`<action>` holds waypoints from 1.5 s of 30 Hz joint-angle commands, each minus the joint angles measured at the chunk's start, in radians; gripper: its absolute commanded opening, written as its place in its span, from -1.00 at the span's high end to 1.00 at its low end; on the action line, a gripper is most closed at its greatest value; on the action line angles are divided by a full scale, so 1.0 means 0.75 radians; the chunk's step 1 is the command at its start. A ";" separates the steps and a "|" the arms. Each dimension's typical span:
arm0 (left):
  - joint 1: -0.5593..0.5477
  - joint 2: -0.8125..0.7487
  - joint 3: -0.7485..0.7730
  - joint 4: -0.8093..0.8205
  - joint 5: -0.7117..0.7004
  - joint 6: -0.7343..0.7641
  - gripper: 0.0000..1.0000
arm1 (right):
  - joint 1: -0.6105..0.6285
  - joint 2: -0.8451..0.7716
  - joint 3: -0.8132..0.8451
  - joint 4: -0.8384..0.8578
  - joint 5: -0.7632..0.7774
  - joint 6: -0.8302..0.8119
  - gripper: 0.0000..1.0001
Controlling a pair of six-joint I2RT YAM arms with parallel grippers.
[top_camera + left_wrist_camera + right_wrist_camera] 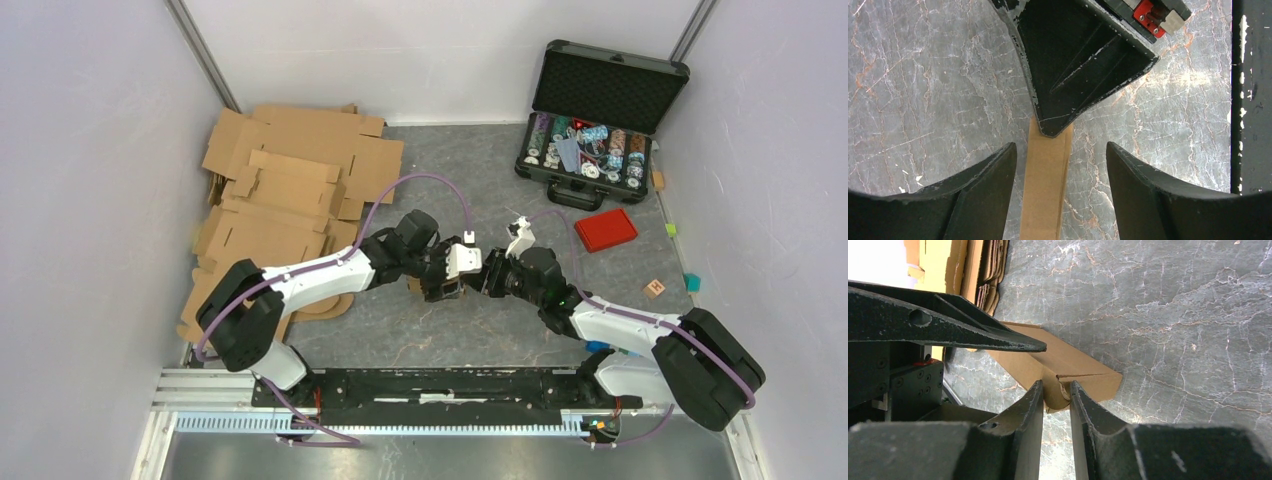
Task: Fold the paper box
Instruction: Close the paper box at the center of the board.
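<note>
Here, in the middle of the counter (450, 190), the right end effector (1055, 395) is clenching a curled edge of the paper box (1063, 362) while the left end effector (1060, 147), released, is straddling its long axis.

Grey marbled table (470, 170), with cardboard sheets (290, 185) piled far left, open black case (597, 125) far right, red lid (606, 229) near it, wooden cube (655, 288) and teal block (692, 283) at right edge.
</note>
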 commanded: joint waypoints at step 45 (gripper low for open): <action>0.037 -0.004 0.045 -0.106 -0.069 -0.006 0.49 | -0.060 -0.087 0.124 -0.247 0.007 -0.200 -0.53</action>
